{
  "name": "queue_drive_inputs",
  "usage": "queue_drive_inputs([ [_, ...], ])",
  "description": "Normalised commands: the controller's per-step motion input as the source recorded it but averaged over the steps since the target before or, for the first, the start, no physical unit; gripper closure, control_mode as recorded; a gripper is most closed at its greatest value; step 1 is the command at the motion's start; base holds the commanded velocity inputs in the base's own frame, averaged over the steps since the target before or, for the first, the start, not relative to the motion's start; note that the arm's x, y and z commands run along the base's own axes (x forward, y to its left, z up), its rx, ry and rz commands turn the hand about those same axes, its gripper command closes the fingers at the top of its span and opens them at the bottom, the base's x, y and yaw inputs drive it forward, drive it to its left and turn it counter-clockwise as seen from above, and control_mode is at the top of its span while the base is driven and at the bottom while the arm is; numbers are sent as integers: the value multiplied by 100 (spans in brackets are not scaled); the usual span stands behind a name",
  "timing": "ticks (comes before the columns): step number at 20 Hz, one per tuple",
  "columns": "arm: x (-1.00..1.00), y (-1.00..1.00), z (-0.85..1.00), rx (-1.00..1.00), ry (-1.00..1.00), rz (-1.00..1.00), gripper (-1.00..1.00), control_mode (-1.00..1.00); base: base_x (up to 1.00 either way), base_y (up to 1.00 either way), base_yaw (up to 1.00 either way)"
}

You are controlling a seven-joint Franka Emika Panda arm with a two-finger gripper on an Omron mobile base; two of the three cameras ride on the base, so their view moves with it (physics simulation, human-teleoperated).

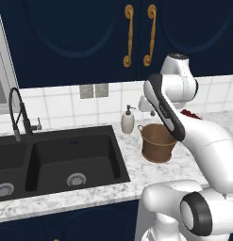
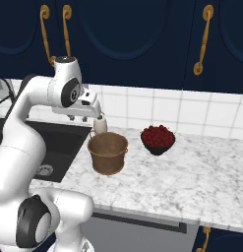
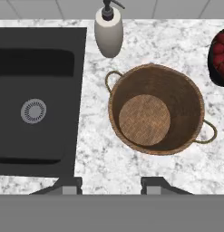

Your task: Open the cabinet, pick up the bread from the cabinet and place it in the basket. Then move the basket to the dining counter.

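cabinet (image 1: 89,37) doors at frame top are shut, basket (image 3: 154,108) empty; end effector (image 3: 111,183) parted, holding nothing—bread unreachable until doors open.

1. Left base view: from behind the arm on its left, looking forward and down over the sink (image 1: 66,160) and counter (image 1: 137,174), up to the cabinet (image 1: 80,37)
2. Right base view: from the right, same counter, basket (image 2: 107,152) near centre
3. Hand view: straight down, close over the basket (image 3: 155,108)
4. All three share basket, soap bottle (image 3: 109,31), sink edge
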Motion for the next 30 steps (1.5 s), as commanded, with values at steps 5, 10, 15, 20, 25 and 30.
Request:
queue_drive_inputs([
  [5, -48, -2, 0, 1, -11, 0, -100, -100, 0, 0, 0],
  [10, -34, 8, 35, 1, -59, 0, -100, -100, 0, 0, 0],
  [15, -7, 0, 91, 0, -55, 0, -100, -100, 0, 0, 0],
  [20, 1, 10, 84, 1, -38, 0, -100, -100, 0, 0, 0],
  [25, 15, 28, 67, 0, -17, -3, -100, -100, 0, 0, 0],
  [30, 6, 3, 87, 1, -8, -1, -100, -100, 0, 0, 0],
])
